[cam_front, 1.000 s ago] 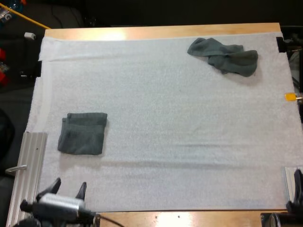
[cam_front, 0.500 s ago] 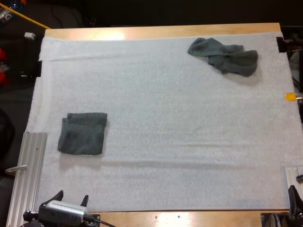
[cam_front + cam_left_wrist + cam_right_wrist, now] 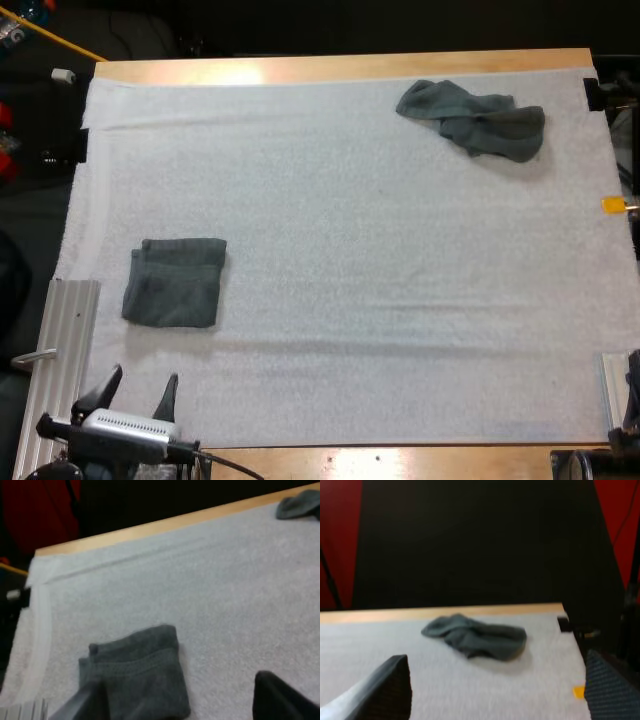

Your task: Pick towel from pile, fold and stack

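Looking from the high view, we saw our left gripper (image 3: 143,378), fingers apart, near a metal rail (image 3: 62,360), with the folded towel (image 3: 175,282) just beyond. The left wrist view had that towel close ahead. In the right wrist view our right gripper (image 3: 496,667) gaped, the crumpled towel (image 3: 475,636) well ahead on the mat (image 3: 535,680).

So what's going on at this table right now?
Nothing is being held. The left gripper hovers open at the near edge of the white mat, just short of the folded towel. The right gripper is open too, facing the crumpled towel at the mat's far right corner, which lies untouched.
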Robot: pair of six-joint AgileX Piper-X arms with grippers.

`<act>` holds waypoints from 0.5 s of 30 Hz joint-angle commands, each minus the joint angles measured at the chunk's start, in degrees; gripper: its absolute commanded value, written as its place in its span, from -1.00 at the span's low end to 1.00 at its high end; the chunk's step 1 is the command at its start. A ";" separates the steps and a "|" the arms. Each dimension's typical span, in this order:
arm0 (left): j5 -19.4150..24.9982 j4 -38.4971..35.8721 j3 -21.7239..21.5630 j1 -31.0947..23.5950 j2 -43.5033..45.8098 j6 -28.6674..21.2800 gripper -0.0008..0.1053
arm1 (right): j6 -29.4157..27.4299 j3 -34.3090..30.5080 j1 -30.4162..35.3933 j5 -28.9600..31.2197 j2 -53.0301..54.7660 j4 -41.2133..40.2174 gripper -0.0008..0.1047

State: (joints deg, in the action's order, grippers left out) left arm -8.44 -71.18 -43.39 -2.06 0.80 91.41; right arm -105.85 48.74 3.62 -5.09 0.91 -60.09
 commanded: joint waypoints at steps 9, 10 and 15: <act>0.49 9.93 7.48 -0.13 7.79 -0.06 0.11 | -0.17 -6.74 0.02 -0.52 2.20 4.27 0.34; 0.49 10.38 8.14 -0.13 7.79 -0.06 0.11 | 0.16 -7.32 0.02 -0.52 2.20 4.27 0.34; 0.15 11.61 11.73 -0.13 7.79 -0.06 0.11 | 2.62 -11.21 0.02 -0.52 2.14 4.27 0.34</act>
State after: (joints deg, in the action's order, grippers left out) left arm -8.44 -60.63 -31.81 -2.06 0.80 91.41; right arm -103.59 37.87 3.62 -5.09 0.91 -56.43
